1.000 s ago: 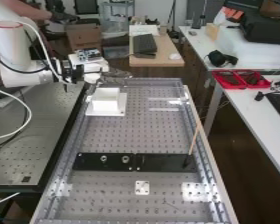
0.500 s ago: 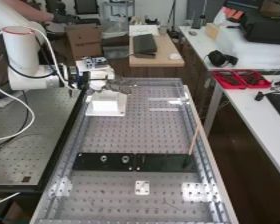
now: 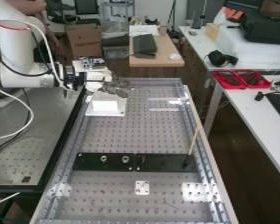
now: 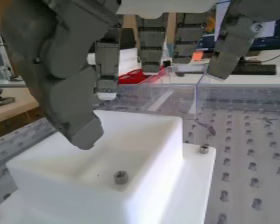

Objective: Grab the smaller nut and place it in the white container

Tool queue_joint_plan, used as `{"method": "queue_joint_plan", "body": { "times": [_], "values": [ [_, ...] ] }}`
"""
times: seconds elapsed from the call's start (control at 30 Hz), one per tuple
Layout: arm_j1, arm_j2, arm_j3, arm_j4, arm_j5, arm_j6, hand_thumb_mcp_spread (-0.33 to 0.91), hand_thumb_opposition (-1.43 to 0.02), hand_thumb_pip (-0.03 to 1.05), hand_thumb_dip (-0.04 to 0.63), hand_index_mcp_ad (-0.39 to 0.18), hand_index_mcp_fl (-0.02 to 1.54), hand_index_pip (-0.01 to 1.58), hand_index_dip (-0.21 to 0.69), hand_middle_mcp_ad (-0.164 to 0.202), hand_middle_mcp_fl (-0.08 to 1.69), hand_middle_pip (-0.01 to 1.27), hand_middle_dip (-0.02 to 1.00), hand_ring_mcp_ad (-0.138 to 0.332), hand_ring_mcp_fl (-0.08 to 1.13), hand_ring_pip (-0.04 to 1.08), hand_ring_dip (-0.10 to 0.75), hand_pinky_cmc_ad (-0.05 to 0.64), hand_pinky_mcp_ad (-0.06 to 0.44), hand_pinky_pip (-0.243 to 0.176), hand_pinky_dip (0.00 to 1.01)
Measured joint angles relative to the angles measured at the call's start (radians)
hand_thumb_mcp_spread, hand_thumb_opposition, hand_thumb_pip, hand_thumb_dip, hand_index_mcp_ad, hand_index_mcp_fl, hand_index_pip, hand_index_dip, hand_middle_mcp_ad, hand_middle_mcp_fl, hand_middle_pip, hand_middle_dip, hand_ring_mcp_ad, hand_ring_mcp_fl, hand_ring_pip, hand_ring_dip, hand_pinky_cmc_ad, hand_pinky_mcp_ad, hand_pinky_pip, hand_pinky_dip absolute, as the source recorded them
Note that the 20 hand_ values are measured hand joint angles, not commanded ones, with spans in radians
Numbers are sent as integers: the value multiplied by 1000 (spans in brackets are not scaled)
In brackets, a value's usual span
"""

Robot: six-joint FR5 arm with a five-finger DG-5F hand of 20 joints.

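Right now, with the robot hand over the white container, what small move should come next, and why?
Probably lift the robot hand straight up without closing it: its fingers look relaxed, what looks like a nut already lies inside the white container, and the thumb hangs over the opening, where moving sideways might catch the rim.

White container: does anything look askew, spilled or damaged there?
Nothing stands out: the white container sits upright, its visible walls look intact, and one small metal piece, nut or screw I can't tell, is inside.
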Motion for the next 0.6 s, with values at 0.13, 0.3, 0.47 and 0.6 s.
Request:
{"method": "queue_joint_plan", "body": {
  "times": [0.13, 0.3, 0.47, 0.6],
  "values": [
    [-35, 56, 26, -51, -45, 2, 393, -867, 681, 251, -187, 3, 833, 31, 75, 77, 126, 234, 131, 10, 91, 89, 354, 290, -52, 340],
    [-115, 135, 131, -164, -126, -14, 377, -852, 682, 251, -187, 3, 737, 31, 77, 73, 126, 234, 131, 2, 77, 89, 353, 286, -63, 351],
    [-175, 139, 238, -236, -166, -22, 361, -834, 663, 251, -187, 5, 641, 49, 75, 75, 126, 234, 126, 0, 80, 89, 356, 290, -63, 382],
    [-215, 112, 338, -283, -163, -25, 365, -822, 651, 251, -188, 3, 606, 72, 75, 75, 126, 237, 131, 3, 80, 89, 358, 286, -75, 422]
  ]
}}
